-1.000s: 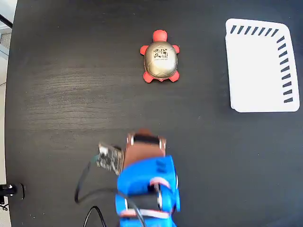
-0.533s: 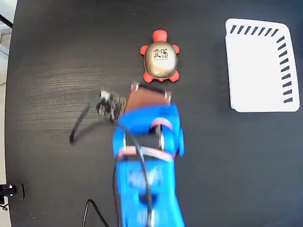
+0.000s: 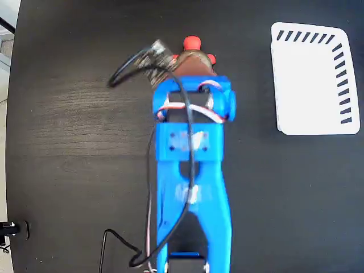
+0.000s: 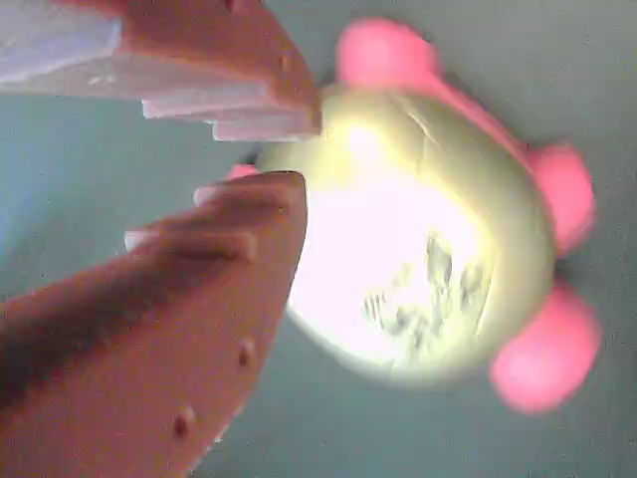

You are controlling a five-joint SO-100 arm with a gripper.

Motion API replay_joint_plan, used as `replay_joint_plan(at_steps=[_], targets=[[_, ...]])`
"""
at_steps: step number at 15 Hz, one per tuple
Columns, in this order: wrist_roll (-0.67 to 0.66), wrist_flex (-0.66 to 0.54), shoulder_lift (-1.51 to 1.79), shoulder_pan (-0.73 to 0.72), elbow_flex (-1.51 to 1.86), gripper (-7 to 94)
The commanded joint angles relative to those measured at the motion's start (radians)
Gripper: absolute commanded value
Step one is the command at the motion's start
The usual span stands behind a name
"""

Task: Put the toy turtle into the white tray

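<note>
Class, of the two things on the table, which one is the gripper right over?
The turtle: the gripper hangs over it, hiding most of its shell from above. The tray lies well off to the right, empty.

The worktop [image 3: 68,131] is black with a faint wood grain that shows as pale horizontal streaks on its left half, where light from above catches it. It fills nearly the whole fixed view. Along the left edge runs a narrow strip of lighter floor [image 3: 4,142], whitish grey and brightly lit. A small dark fitting [image 3: 10,229] sits at that edge near the bottom left corner. In the wrist view the same surface appears as a blurred grey-green ground [image 4: 90,169].
</note>
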Motion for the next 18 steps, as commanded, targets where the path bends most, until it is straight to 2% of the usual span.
replay_joint_plan(at_steps=[1,5,6,7,11,14,15,18], targets=[[0.118,0.031,0.006,-0.009,-0.14,0],[0.311,0.089,-0.107,0.0,-0.23,0],[0.351,0.097,-0.124,0.008,-0.233,3],[0.374,0.091,-0.135,0.012,-0.232,19],[0.445,0.058,-0.127,0.018,-0.183,32],[0.491,0.091,-0.13,-0.005,-0.178,47],[0.492,0.092,-0.132,-0.017,-0.17,57],[0.538,0.086,-0.144,-0.021,-0.147,59]])
